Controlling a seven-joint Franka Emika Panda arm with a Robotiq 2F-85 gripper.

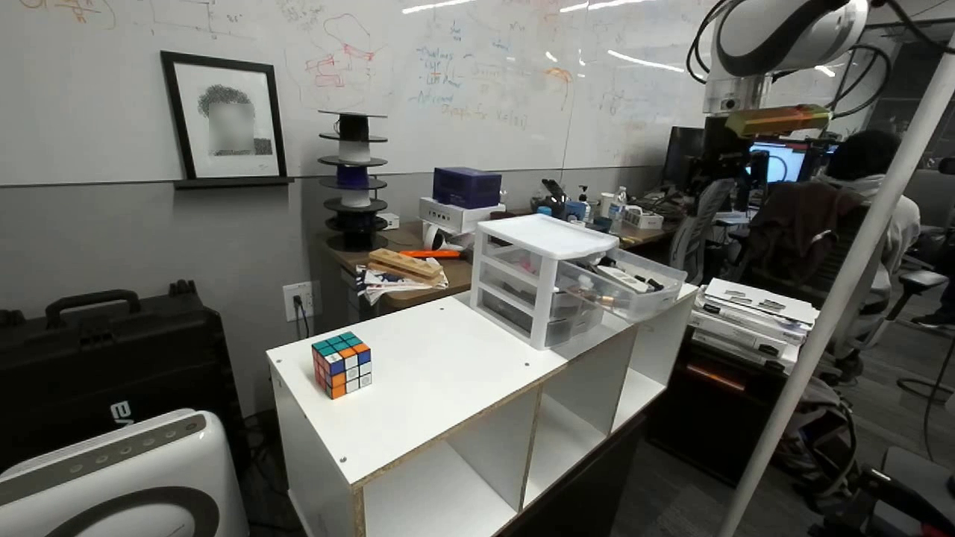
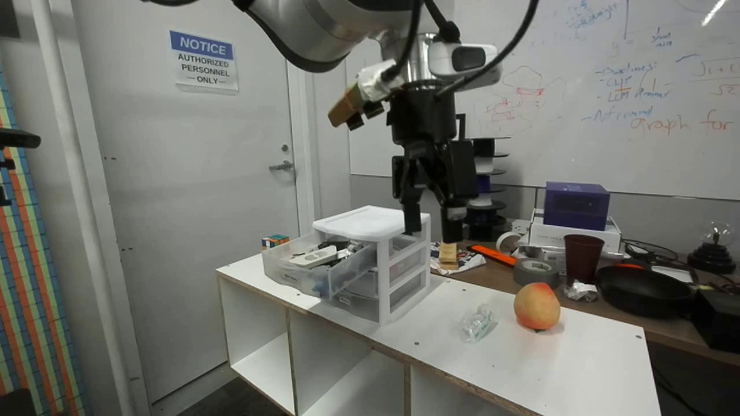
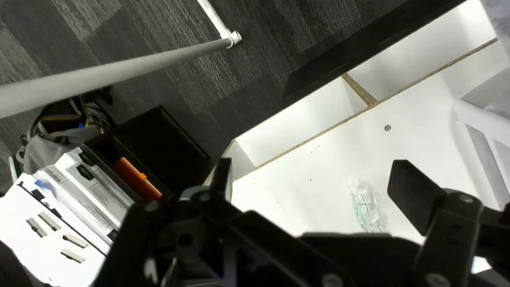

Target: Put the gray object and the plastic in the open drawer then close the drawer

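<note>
The translucent top drawer [image 1: 660,300] is pulled open from the white drawer unit [image 1: 552,235]; the drawer [image 2: 295,283] also shows in an exterior view. Several items lie in it, among them a pale elongated one [image 2: 315,256]; I cannot tell whether the gray object is among them, or is the gray roll of tape on the desk behind. The clear crumpled plastic [image 2: 478,323] lies on the white shelf beside the unit. My gripper [image 2: 432,224] is open and empty, high above the shelf. In the wrist view the plastic [image 3: 363,201] lies below, between the spread fingers [image 3: 312,179].
A peach [image 2: 536,306] stands near the plastic on the white shelf [image 2: 601,370]. A puzzle cube [image 1: 342,364] sits at the shelf's other end, past the unit. A white pole [image 1: 835,298] rises beside the shelf. A cluttered desk [image 2: 503,280] stands behind.
</note>
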